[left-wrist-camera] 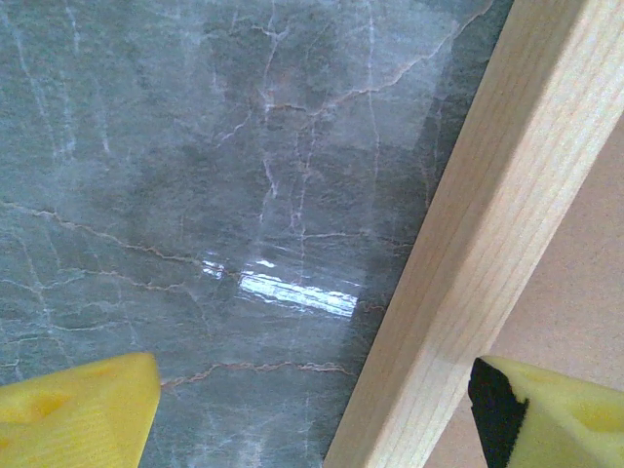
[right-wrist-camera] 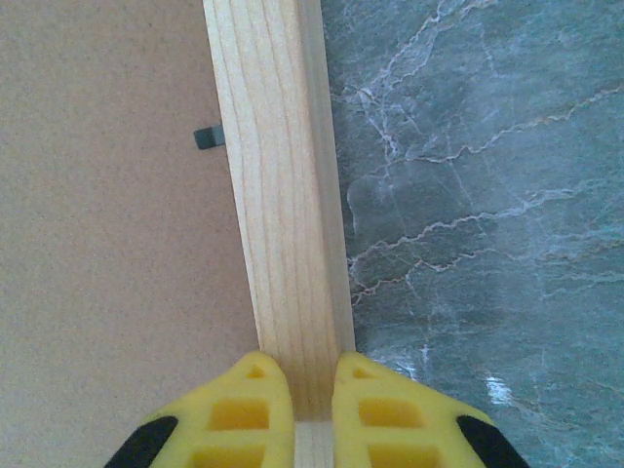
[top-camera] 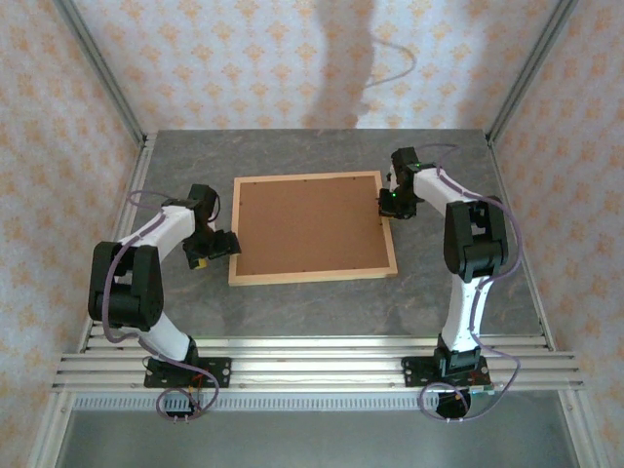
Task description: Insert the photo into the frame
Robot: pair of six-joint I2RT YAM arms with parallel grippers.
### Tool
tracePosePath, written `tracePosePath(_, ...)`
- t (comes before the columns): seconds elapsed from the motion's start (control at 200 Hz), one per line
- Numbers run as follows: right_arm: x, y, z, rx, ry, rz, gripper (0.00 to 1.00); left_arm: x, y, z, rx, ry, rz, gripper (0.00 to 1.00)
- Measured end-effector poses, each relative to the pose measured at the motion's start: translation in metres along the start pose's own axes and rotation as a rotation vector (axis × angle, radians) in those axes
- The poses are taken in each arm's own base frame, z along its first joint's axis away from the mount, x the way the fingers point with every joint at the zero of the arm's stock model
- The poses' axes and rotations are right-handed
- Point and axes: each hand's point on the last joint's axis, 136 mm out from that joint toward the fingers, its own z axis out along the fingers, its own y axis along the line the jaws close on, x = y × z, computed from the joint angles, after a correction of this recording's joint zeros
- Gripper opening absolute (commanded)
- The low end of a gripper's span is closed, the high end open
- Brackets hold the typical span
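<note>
Top external view, middle of the picture: the frame (top-camera: 312, 276) lies flat on the grey marble tabletop (top-camera: 292, 307), with a brown backing board (top-camera: 310, 226) filling it. The left hand (top-camera: 222, 246) sits at the frame's left edge. From the left wrist, its yellow fingers (left-wrist-camera: 78, 414) stand wide apart, one over the stone at lower left, the other over the board at lower right, the wooden rail between them. The right hand (top-camera: 387, 205) is at the right edge, its fingers (right-wrist-camera: 249, 414) drawn together over the rail. Whether they press on it I can't tell. A small dark tab (right-wrist-camera: 208, 137) juts onto the board beside that rail.
</note>
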Motion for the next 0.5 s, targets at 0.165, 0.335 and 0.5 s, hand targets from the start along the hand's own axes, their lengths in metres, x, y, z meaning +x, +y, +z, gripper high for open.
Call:
tracePosePath(0.165, 0.0, 0.0, 0.0, 0.0, 0.0, 0.0, 0.11, -0.0006, 0.0, 0.004, -0.002, 0.006, -0.001, 0.85)
tracePosePath(0.335, 0.0001, -0.0001, 0.0001, 0.0, 0.0, 0.0, 0.11, -0.0005, -0.0007, 0.0066, 0.0, 0.009, 0.0, 0.85)
tracePosePath(0.5, 0.0002, 0.0004, 0.0001, -0.001, 0.0, -0.001, 0.11, -0.0001, -0.0034, 0.0087, 0.01, 0.011, 0.003, 0.84)
